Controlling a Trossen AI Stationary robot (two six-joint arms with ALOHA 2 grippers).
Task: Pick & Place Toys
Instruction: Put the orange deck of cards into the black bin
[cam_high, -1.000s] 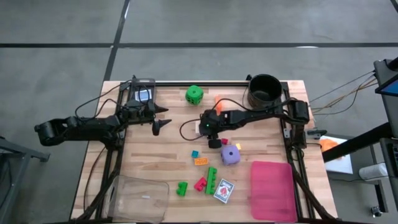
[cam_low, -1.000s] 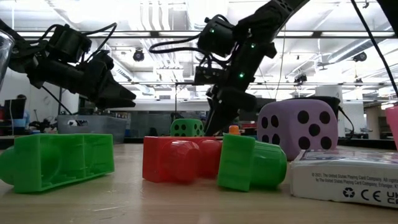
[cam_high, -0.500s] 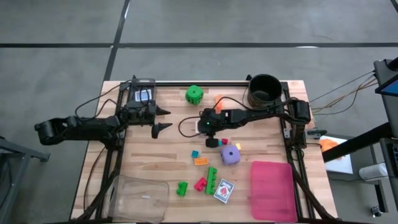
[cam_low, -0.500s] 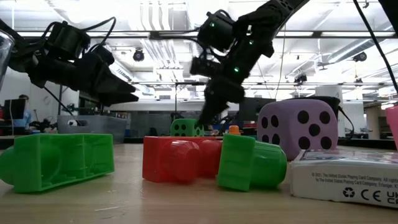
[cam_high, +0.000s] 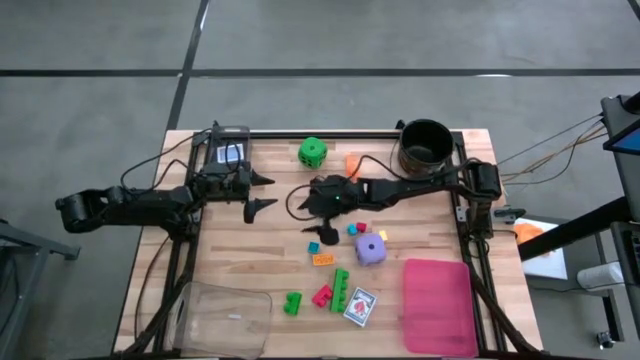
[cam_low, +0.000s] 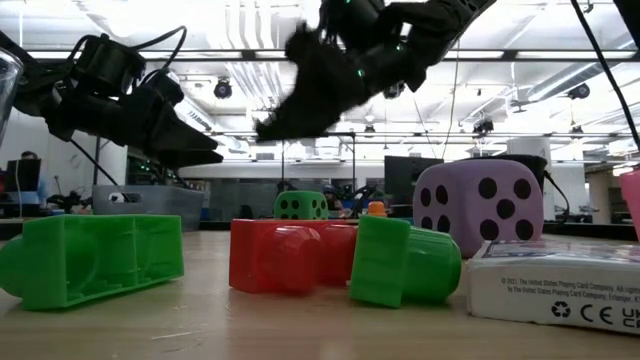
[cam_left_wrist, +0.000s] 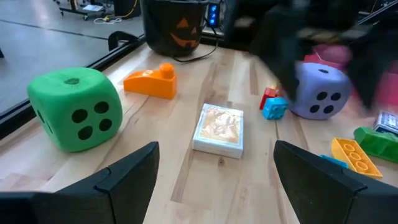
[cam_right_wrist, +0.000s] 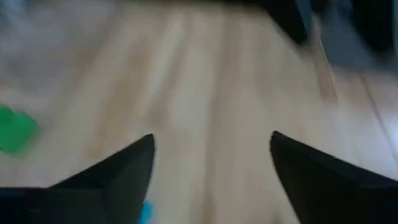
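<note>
Toys lie scattered on the wooden table: a green die (cam_high: 312, 151) and an orange brick (cam_high: 351, 160) at the far side, and a purple die (cam_high: 371, 249) with small teal (cam_high: 352, 229), red and yellow bricks near the middle. Green bricks (cam_high: 341, 285), a red brick (cam_high: 322, 296) and a card pack (cam_high: 360, 306) lie nearer the front. A white pack (cam_left_wrist: 219, 129) lies flat ahead of my left gripper (cam_high: 266, 191), which hovers open at the left. My right gripper (cam_high: 312, 216) is raised over the table's middle, open, with nothing between its fingers (cam_right_wrist: 112, 174).
A black bucket (cam_high: 425, 145) stands at the far right corner. A flat pink tray (cam_high: 437, 305) lies at the near right, and a clear plastic container (cam_high: 222, 318) at the near left. Wood shows between the two grippers.
My right gripper has risen from the small bricks beside the purple die and swung toward the table's left. It has tipped from pointing steeply down to nearly level, and its fingers have opened. No toy has come up with it.
</note>
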